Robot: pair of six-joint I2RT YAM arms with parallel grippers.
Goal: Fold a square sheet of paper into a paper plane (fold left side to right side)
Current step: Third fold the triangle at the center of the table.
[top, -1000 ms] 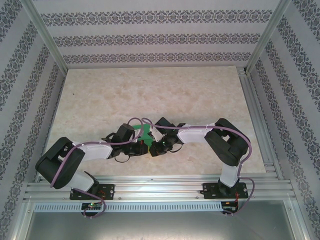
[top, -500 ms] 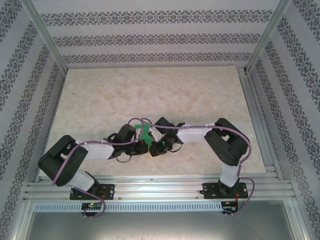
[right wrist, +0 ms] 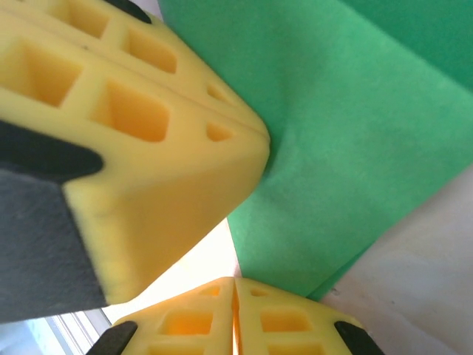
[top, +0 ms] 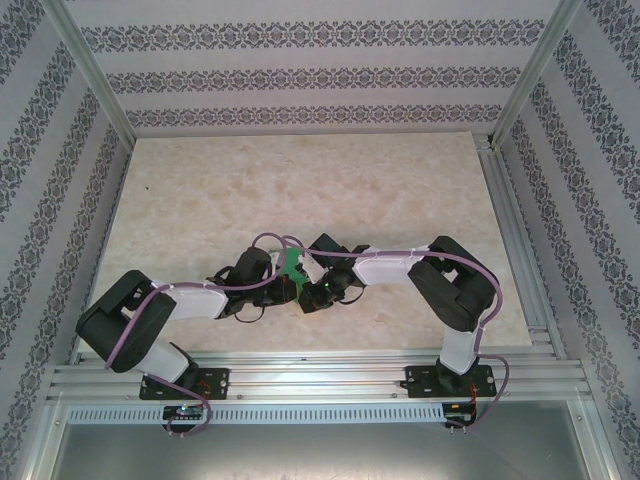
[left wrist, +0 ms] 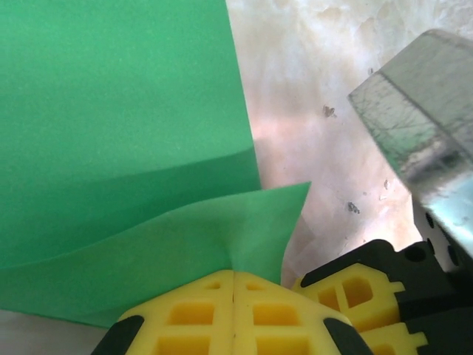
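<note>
Obs.: the square sheet of paper [left wrist: 126, 111] sits mid-width on the worktop [top: 300, 180], closer to its near edge than its far edge, between the two wrists.

Left gripper [left wrist: 233, 275]: pads pressed together, with a raised green flap running into the seam, so it holds the sheet by that flap. Right gripper [right wrist: 235, 287]: pads likewise closed, with a point of green paper caught between them. In the right wrist view the left gripper's yellow fingers stand just beside the right's, so both pinches are on the same near part of the sheet.

Key relation: from both pinch points the bulk of the sheet runs away toward the worktop's far edge. The gripped part is lifted and curved. A second green layer shows under one edge, so the sheet looks partly doubled. Exact crease lines cannot be told.

Judgement: neither arm is nearer, as both have contact. For a left-over-right fold, the left gripper would carry its flap across while the right anchors. Risk: pinches this close could crumple or tear the paper.
</note>
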